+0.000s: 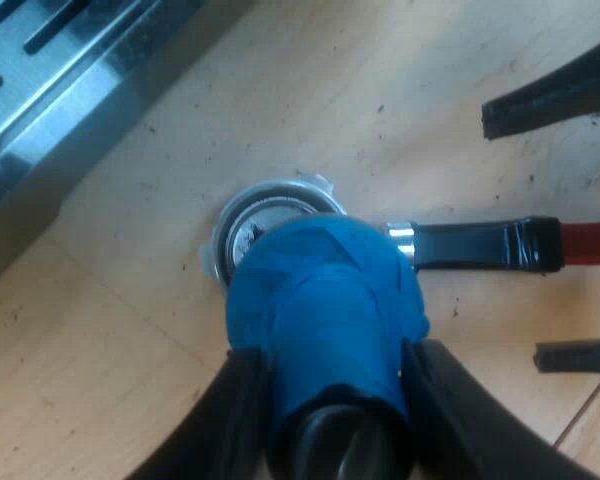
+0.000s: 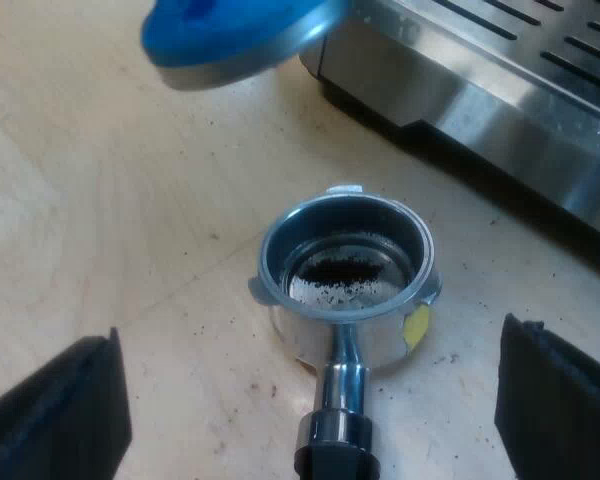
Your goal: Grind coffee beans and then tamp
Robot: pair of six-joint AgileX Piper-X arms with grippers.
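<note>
Metal holder (image 2: pixel 268 262) lying on the wooden desk (image 1: pixel 380 90), basket upward. A thin patch of dark coffee grounds (image 2: pixel 340 270) lies on the basket floor, and a small yellow mark (image 2: pixel 416 325) shows on the basket's outer wall. The holder's dark handle (image 1: pixel 480 245) ends in red (image 1: pixel 592 240). Dark specks are scattered on the desk around the holder.

Left pincer (image 1: pixel 330 400): clamped on the blue tamper (image 1: pixel 325 300), one black finger on each side of its body. The tamper hangs above the holder's basket, clear of the rim, with its round base facing down toward it.

Right pincer (image 2: pixel 308 335): fingers spread wide, one on either side of the holder's handle, touching neither the handle nor the basket.

Espresso machine (image 2: pixel 500 80): its steel base with slotted tray stands on the desk near the holder, beyond the basket on the side away from the handle.
</note>
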